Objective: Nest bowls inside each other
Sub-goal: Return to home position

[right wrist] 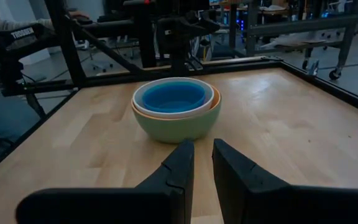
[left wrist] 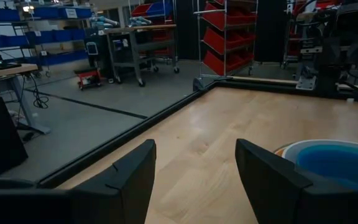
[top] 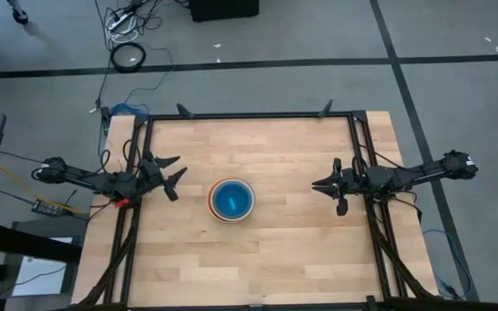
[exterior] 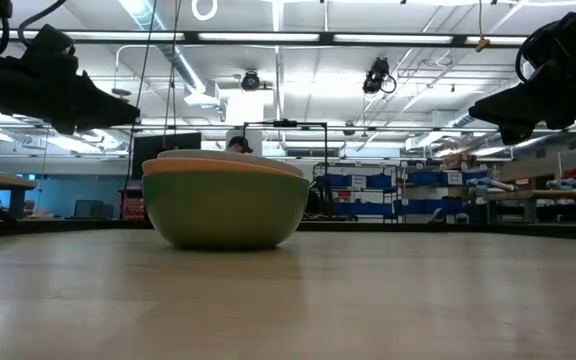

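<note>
The bowls (top: 232, 200) stand nested in one stack near the middle of the table. The green one (right wrist: 176, 127) is outermost, then an orange rim, a white rim and the blue one (right wrist: 174, 96) inside. The stack (exterior: 225, 205) rests on the green bowl's base. My left gripper (top: 180, 169) hovers open at the table's left side, level and pointing past the stack (left wrist: 334, 163). At the right side my right gripper (top: 318, 183) points at it, level. Only a narrow gap shows between its fingers (right wrist: 202, 144). Neither gripper holds anything.
A black frame (top: 249, 115) runs around the wooden table top (top: 275, 259). Bare wood lies on every side of the stack. Beyond the table are shelves, carts and cables on the floor. A person's arm (right wrist: 5, 23) shows in the room behind.
</note>
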Motion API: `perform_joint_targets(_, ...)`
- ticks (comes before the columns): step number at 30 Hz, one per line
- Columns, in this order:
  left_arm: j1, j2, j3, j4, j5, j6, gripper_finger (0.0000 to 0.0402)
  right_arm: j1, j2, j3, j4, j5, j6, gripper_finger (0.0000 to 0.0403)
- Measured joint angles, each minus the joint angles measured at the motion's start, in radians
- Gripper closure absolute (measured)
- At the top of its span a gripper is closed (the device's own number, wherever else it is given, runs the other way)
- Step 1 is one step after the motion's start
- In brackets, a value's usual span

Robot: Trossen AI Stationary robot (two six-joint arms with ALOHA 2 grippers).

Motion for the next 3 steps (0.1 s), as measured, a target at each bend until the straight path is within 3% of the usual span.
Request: perform_joint_targets(3,0.000,0.000,0.000,0.000,0.000,0.000,0.0172,0.000,0.000,0.000,0.000,0.000,0.000,0.0353)
